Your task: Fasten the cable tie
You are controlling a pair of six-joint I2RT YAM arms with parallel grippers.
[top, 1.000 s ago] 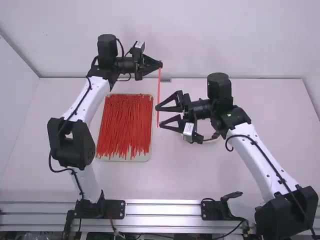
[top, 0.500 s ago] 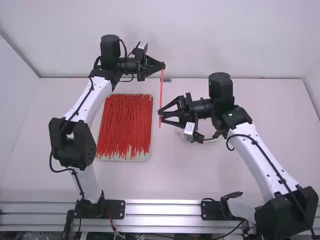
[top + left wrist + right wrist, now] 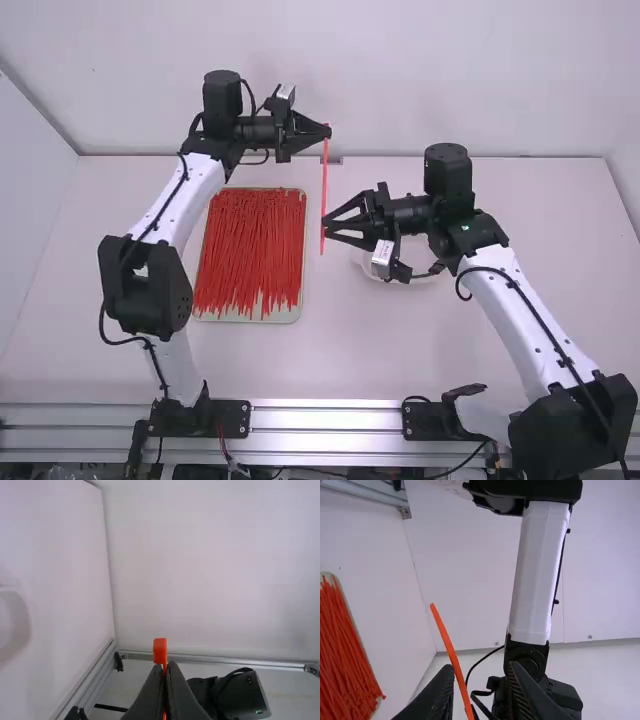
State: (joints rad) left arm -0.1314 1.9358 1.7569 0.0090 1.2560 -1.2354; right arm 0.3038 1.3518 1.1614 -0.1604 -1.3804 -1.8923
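Observation:
A single red cable tie (image 3: 323, 190) hangs straight down above the table, just right of the tray. My left gripper (image 3: 321, 130) is shut on its top end; in the left wrist view the tie's head (image 3: 160, 651) sticks out past the closed fingertips of that gripper (image 3: 164, 669). My right gripper (image 3: 328, 228) stands open at the tie's lower part, one finger on each side of it. In the right wrist view the tie (image 3: 447, 645) runs between the fingers of that gripper (image 3: 480, 674), close to one finger (image 3: 445, 685).
A wooden tray (image 3: 292, 317) heaped with a great many red cable ties (image 3: 250, 250) lies left of centre; the ties (image 3: 340, 655) also show in the right wrist view. A white ring-shaped object (image 3: 412, 276) lies on the table under the right wrist.
My right gripper has shifted slightly right at the hanging tie and its fingers have narrowed around it. The left gripper shifted a little to the right with the tie.

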